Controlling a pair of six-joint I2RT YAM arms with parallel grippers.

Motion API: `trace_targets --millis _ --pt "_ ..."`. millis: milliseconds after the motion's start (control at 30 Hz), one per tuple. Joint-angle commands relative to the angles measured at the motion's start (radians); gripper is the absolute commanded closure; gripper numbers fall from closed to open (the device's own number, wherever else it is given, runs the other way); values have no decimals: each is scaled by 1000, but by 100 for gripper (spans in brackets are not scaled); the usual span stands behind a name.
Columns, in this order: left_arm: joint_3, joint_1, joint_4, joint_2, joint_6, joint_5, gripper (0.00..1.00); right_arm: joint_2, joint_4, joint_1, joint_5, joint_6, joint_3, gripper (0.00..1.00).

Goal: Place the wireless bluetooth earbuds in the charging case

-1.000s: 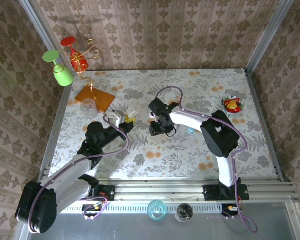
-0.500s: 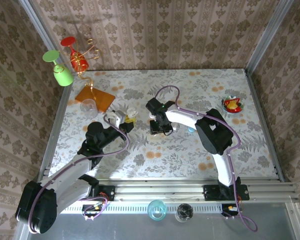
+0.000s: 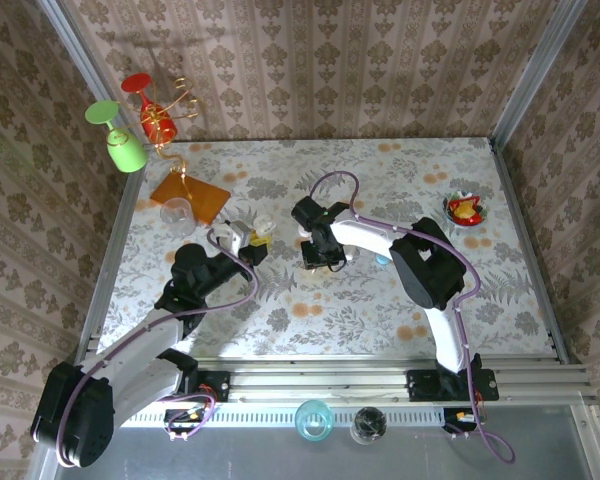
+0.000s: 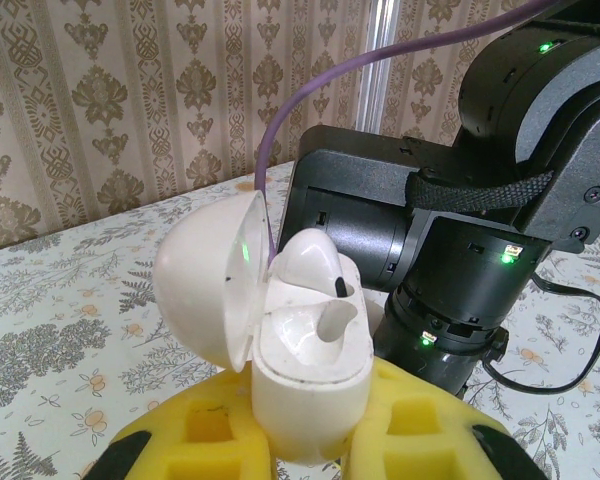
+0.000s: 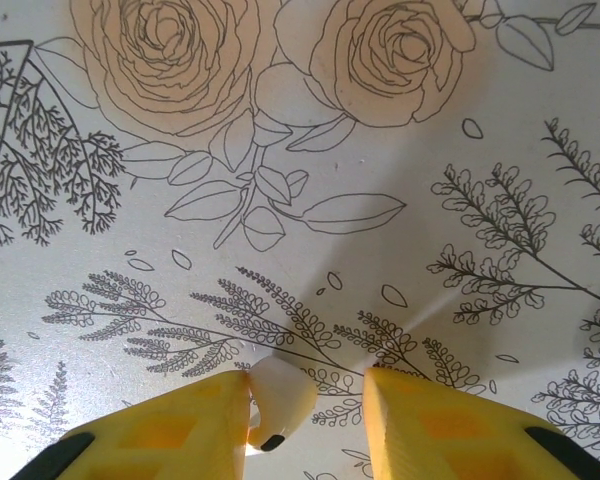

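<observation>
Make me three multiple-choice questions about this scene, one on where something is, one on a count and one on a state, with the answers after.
1. Where is the loose earbud?
A. On the table, between the right gripper's fingers
B. Held up in the air
C. Under a cloth

2. How many earbuds sit in the case?
A. None
B. One
C. Two

3. How is the case's lid?
A. Shut
B. Open
C. Taken off

Answers:
1 A: the right wrist view shows it on the table against one yellow finger, with a gap to the other.
2 B: one slot holds an earbud and the other slot is empty.
3 B: the lid is swung back on the case, which the left gripper holds.
</observation>
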Motion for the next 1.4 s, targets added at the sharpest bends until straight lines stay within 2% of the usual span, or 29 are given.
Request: trace_targets --millis 0,233,533,833,1067,1233,1367 --pt "-9 -6 28 -20 16 4 90 2 -37 0 -4 -14 18 64" --pt "-14 -6 28 -22 15 2 90 25 -47 0 -16 -20 33 74" --pt "-11 -7 29 -10 18 4 90 -52 41 -6 -23 -10 -40 78" --pt "-2 -8 49 27 9 32 90 -284 314 -12 -17 -99 -236 78" --pt "5 -8 35 52 38 77 90 -523 511 -9 -29 -249 -390 81" --pt "18 -9 41 66 42 122 90 -672 630 -8 -88 -310 -467 81" --pt "40 -9 46 92 41 201 90 -764 670 9 -153 -352 -474 81"
